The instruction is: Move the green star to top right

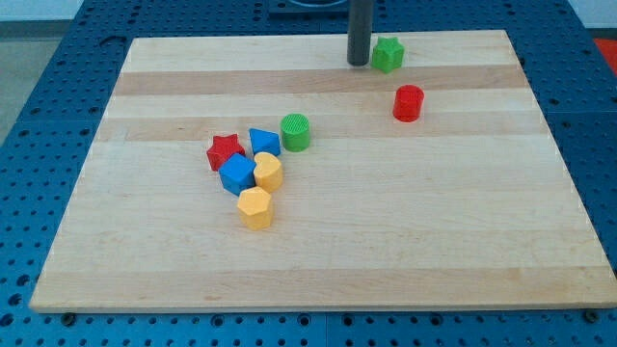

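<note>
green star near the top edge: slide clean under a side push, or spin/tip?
Probably slides without tipping: the green star looks squat and sits flat on the smooth wooden board. It may spin, since its notched sides give my tip, just to its left in the view, an uneven contact. Likely light, being a small block.

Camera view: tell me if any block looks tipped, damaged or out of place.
Nothing stands out. The green star sits flat near the view's top, my tip just at its left. The red cylinder and green cylinder stand upright, and the other blocks sit in a tidy cluster on the board.
</note>
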`<action>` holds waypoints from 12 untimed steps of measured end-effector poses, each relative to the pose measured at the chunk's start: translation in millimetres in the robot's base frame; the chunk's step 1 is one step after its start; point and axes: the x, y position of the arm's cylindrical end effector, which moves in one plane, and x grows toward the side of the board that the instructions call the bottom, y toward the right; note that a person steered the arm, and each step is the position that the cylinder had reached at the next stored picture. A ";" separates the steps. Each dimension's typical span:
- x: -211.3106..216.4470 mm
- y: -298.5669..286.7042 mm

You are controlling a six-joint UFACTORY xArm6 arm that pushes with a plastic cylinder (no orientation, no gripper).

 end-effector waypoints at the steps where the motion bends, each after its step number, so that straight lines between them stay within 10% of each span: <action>1: -15.3 41.1; 5: 6.4 -9.1; 12: 18.0 97.9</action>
